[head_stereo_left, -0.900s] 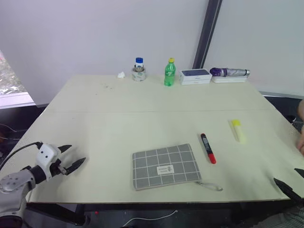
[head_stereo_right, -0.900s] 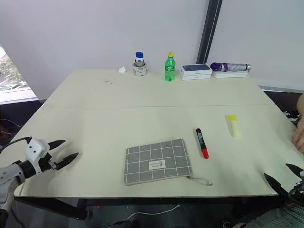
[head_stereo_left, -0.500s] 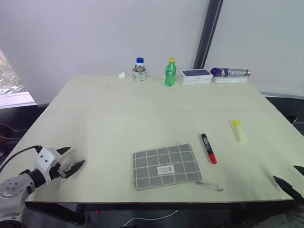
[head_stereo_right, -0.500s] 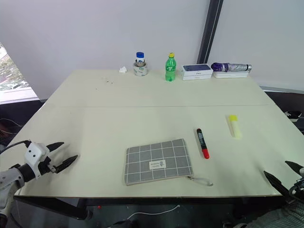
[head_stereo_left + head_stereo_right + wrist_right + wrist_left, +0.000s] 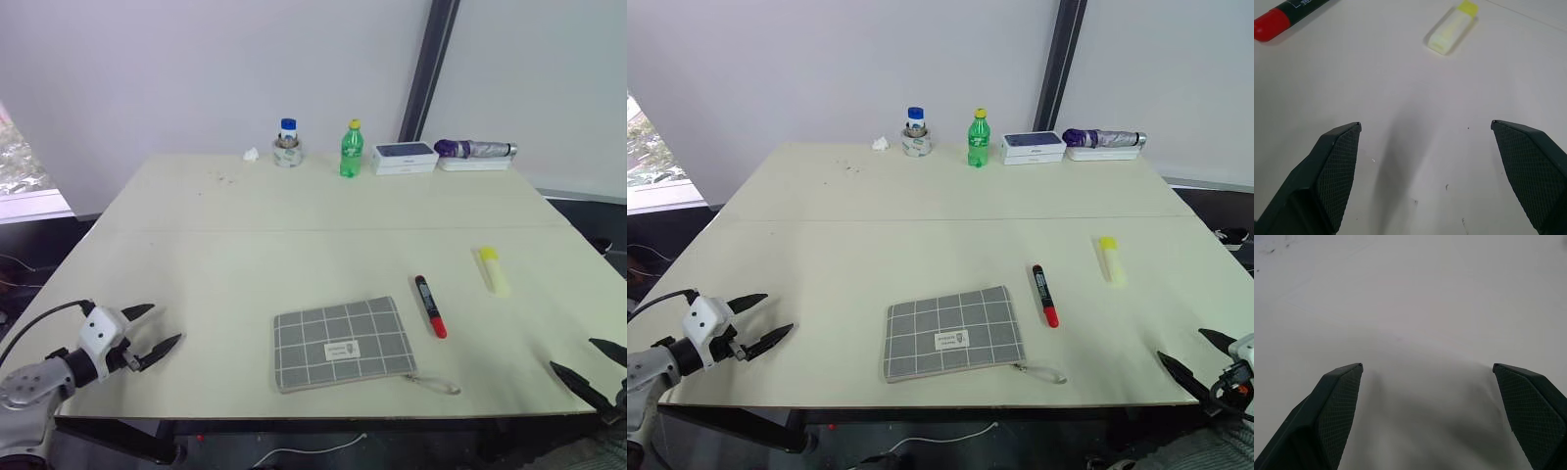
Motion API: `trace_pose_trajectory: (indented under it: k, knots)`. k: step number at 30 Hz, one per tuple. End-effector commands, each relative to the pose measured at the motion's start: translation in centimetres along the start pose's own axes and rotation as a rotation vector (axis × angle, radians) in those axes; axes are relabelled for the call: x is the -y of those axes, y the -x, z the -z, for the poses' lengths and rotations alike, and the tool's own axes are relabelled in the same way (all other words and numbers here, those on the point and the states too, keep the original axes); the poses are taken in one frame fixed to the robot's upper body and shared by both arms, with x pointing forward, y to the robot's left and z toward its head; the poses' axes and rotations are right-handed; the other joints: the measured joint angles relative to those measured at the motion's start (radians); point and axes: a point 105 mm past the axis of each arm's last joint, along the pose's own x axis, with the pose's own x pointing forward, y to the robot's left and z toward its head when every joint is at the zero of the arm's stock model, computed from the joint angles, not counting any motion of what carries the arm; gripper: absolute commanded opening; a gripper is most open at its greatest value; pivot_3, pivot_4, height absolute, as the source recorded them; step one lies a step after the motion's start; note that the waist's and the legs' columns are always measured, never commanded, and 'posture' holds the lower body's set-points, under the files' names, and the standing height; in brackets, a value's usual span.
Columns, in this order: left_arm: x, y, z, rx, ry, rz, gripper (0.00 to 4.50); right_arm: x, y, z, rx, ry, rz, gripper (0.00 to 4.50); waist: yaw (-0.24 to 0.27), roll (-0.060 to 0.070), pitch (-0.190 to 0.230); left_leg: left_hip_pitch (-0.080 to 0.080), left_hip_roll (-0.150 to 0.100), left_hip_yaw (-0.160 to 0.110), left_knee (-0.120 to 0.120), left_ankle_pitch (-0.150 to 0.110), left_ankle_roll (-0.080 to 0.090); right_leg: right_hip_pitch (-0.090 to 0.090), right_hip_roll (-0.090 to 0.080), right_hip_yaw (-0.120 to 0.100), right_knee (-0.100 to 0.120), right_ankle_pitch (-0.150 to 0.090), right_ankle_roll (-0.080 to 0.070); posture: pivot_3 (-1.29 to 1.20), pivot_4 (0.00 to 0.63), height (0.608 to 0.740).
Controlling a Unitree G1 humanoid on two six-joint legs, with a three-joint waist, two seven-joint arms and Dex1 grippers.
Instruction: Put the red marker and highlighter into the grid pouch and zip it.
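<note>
The grid pouch (image 5: 341, 344) lies flat near the table's front edge, its cord pull trailing to the right. Just right of it lies the red marker (image 5: 429, 306), red cap toward me. The highlighter (image 5: 493, 269) lies further right and a little farther back. My left gripper (image 5: 165, 324) hovers open over the front left of the table, well left of the pouch. At the front right corner my right gripper (image 5: 573, 354) is open and empty; its wrist view shows the marker's cap (image 5: 1271, 23) and the highlighter (image 5: 1452, 30) ahead of it.
Along the table's far edge stand a small blue-capped jar (image 5: 286, 144), a green bottle (image 5: 350, 149), a white box (image 5: 403, 157) and a folded purple umbrella (image 5: 475, 149). The cream tabletop (image 5: 245, 264) is wide and bare between the pouch and these.
A person's hand at the right edge has left the view. My right gripper has edged inward over the front right corner. The left gripper has barely moved.
</note>
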Motion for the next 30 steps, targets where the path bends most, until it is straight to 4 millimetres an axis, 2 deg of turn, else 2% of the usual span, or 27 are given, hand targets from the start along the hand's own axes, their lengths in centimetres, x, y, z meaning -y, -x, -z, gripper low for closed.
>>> trace_pose_trajectory:
  k: [1,4,7,8,11,14,17,22,26,30]
  knots:
    - [0.6,-0.2,-1.0,0.031,-0.080,0.035,4.50,0.0,-0.4,-1.6,0.029,0.041,-0.029,4.42,0.000,0.000,0.000,0.000,0.000,0.000,0.000,0.000,0.000,0.000,0.000,0.000,0.000,0.000,0.000,0.00,0.150,0.740]
    - [1.3,-0.4,-1.4,0.036,-0.158,0.079,4.50,-0.9,-0.6,-2.4,0.056,0.000,-0.086,3.63,-0.001,0.001,0.000,0.000,0.000,0.000,-0.001,0.000,0.000,0.000,0.000,0.000,0.000,0.000,0.000,0.00,0.150,0.740]
    - [3.1,-1.4,-2.7,0.079,-0.315,0.196,4.50,-3.8,-1.7,-3.5,0.066,0.034,-0.211,2.07,0.000,0.001,0.000,-0.001,0.000,0.000,-0.001,0.000,0.000,-0.001,0.000,0.000,0.000,0.000,0.000,0.00,0.150,0.740]
    - [3.5,-1.8,-3.1,0.101,-0.343,0.211,4.50,-5.2,-2.3,-4.1,0.086,0.040,-0.252,1.43,0.000,0.001,0.000,-0.001,0.000,0.000,-0.001,0.000,0.000,-0.001,0.000,0.000,-0.001,0.000,0.000,0.00,0.150,0.740]
    - [4.9,-2.9,-3.8,0.143,-0.439,0.264,4.50,-8.4,-3.8,-5.3,0.120,0.062,-0.340,0.05,0.001,0.001,0.000,-0.001,0.000,0.000,0.000,0.000,0.000,-0.001,0.000,0.000,0.000,0.000,-0.001,0.00,0.150,0.740]
    - [7.0,-4.1,-4.4,0.195,-0.530,0.357,4.50,-10.4,-5.4,-4.6,0.087,0.140,-0.373,0.05,0.003,0.001,0.000,-0.003,0.000,0.000,0.000,0.000,0.000,-0.001,0.000,0.000,-0.001,0.001,0.000,0.00,0.150,0.740]
    - [8.6,-4.8,-4.9,0.238,-0.615,0.432,4.50,-11.0,-6.4,-4.4,0.091,0.165,-0.368,0.05,0.005,0.001,0.000,-0.005,-0.001,0.000,0.001,0.000,0.001,-0.003,0.000,-0.001,-0.001,0.001,0.000,0.00,0.150,0.740]
    - [10.6,-5.6,-4.7,0.287,-0.707,0.522,4.50,-12.7,-7.5,-4.7,0.115,0.159,-0.413,0.05,0.005,0.001,0.000,-0.005,-0.001,0.000,0.001,0.000,0.001,-0.002,0.002,-0.002,0.000,0.001,0.000,0.00,0.150,0.740]
    - [12.8,-7.1,-5.6,0.379,-0.782,0.606,4.50,-13.8,-8.6,-5.3,0.141,0.166,-0.427,0.05,0.009,0.001,0.000,-0.004,-0.001,-0.001,0.004,0.000,0.001,-0.001,0.005,-0.002,0.002,0.002,0.001,0.00,0.150,0.740]
    - [14.3,-7.6,-5.3,0.427,-0.875,0.686,4.50,-14.9,-9.1,-4.6,0.101,0.217,-0.471,0.05,0.009,0.001,-0.001,-0.003,-0.001,-0.001,0.005,0.000,0.001,-0.001,0.007,-0.002,0.002,0.002,0.003,0.00,0.150,0.740]
